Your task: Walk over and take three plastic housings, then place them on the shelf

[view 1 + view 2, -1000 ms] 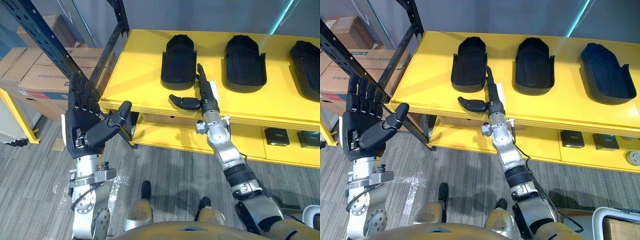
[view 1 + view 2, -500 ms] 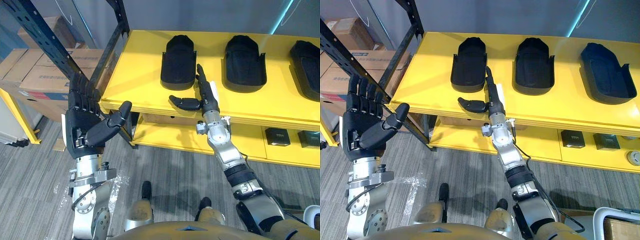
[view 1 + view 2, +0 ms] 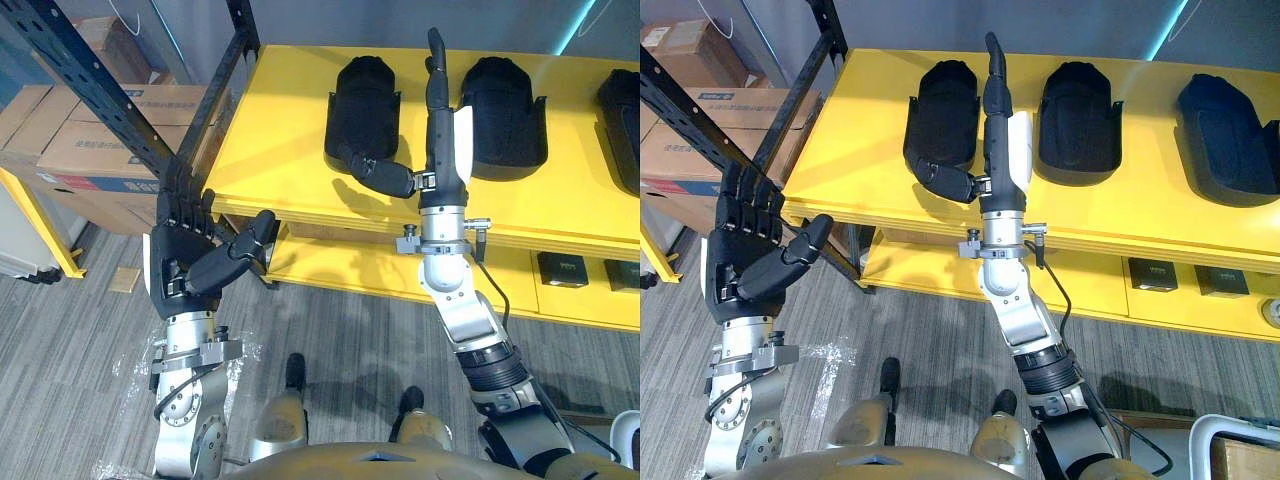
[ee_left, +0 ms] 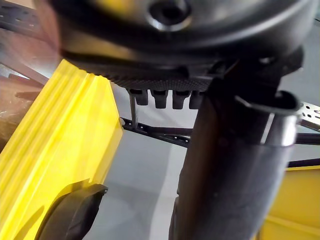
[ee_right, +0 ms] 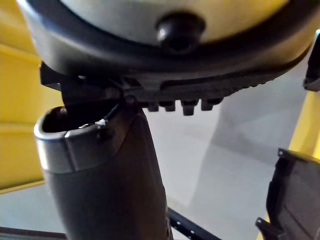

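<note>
The right hand, fingers straight and empty, is raised over the yellow shelf between the left-end housing and the middle housing. Its thumb points toward the left-end housing, which lies lengthwise front to back. The left hand is open off the shelf's corner, farther away.

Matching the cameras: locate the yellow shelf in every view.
Left eye view: yellow shelf across the top.
Right eye view: across the top.
Left wrist view: beside the left hand.
Right wrist view: beside the right hand.
Shared landmark: black housings on it.
</note>
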Robot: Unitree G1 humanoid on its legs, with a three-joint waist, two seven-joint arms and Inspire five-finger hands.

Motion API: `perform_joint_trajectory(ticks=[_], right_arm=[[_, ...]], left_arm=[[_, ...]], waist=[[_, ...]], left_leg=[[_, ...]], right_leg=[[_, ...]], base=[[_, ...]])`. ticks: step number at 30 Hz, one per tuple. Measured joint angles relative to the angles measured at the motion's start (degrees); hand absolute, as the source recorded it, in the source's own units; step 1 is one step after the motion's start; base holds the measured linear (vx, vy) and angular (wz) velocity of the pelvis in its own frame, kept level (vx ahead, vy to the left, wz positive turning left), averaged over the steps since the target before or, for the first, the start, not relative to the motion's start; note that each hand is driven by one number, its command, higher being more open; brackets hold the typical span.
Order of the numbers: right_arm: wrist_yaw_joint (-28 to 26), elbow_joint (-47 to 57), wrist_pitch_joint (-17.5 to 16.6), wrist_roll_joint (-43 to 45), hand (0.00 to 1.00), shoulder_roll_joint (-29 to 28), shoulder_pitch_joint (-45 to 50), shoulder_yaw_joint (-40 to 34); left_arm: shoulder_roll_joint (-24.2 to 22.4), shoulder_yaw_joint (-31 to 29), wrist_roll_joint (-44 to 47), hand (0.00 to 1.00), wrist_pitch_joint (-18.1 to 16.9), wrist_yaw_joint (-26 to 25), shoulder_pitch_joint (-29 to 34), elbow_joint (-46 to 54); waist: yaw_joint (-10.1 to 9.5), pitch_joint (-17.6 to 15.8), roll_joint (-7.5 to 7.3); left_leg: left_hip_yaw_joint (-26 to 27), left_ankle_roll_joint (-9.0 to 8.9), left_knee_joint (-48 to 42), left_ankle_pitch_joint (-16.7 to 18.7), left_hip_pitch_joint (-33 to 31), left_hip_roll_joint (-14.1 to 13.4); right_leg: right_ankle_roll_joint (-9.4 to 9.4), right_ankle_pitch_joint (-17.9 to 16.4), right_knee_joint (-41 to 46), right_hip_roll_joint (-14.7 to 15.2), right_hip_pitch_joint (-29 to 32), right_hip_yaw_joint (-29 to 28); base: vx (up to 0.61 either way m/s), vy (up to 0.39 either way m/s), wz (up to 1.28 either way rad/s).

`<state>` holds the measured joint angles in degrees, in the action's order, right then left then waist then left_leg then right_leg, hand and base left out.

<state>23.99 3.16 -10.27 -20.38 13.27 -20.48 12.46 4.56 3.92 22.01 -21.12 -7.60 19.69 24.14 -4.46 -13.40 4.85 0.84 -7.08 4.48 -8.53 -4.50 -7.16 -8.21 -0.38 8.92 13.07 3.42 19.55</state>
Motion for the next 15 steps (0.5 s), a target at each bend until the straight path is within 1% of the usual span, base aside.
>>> perform_joint_trajectory(ticks=[6, 9, 11, 13, 15], right_arm=[[-0.7, -3.9, 1.6, -2.0, 1.0, 1.8, -0.7, 0.4], [-0.6, -10.8, 4.3, -6.3, 1.0, 3.3, -2.6, 0.6], [-0.5, -14.8, 5.8, -6.3, 1.0, 4.1, -3.3, 0.7], [-0.4, -16.6, 6.3, -6.3, 1.0, 4.7, -3.4, 0.8], [-0.3, -17.1, 6.3, -6.2, 1.0, 5.0, -3.7, 0.7]], left_arm=[[0.1, 0.0, 0.0, 1.0, 0.0, -0.5, 0.0, 0.1], [0.5, -0.1, 0.0, 1.0, 0.0, -0.8, 0.0, 0.1], [0.6, -0.1, 0.0, 1.0, 0.0, -1.3, 0.0, 0.1], [0.6, -0.3, 0.0, 1.0, 0.0, -1.8, 0.0, 0.1], [0.6, -0.7, 0.0, 1.0, 0.0, -2.6, 0.1, 0.1]], waist=[[-0.11, -0.1, -0.1], [-0.23, -0.2, -0.31], [-0.86, -0.3, -0.41], [-1.46, -0.4, -0.55], [-1.55, -0.8, -0.89]], left_leg=[[-0.7, 0.04, -0.2, 0.0, -0.2, 0.0], [-1.3, 0.14, -0.2, -0.1, -0.8, 0.0], [-1.4, 0.18, -0.2, -0.3, -1.0, 0.0], [-1.4, 0.18, -0.2, -0.3, -1.0, 0.0], [-1.5, 0.16, -0.2, -0.4, -0.9, 0.0]], right_leg=[[0.42, -0.4, 0.0, 0.0, -0.4, 0.8], [0.41, -0.3, 0.1, 0.0, -0.4, 1.5], [0.39, -0.3, 0.1, 0.0, -0.3, 1.6], [0.39, -0.3, 0.1, 0.0, -0.3, 1.6], [0.24, -0.2, 0.1, 0.0, -0.4, 1.6]], base=[[-0.03, -0.008, 0.07], [-0.04, -0.008, 0.11], [-0.02, -0.012, 0.05], [0.0, 0.0, 0.0], [0.0, 0.0, 0.0]])
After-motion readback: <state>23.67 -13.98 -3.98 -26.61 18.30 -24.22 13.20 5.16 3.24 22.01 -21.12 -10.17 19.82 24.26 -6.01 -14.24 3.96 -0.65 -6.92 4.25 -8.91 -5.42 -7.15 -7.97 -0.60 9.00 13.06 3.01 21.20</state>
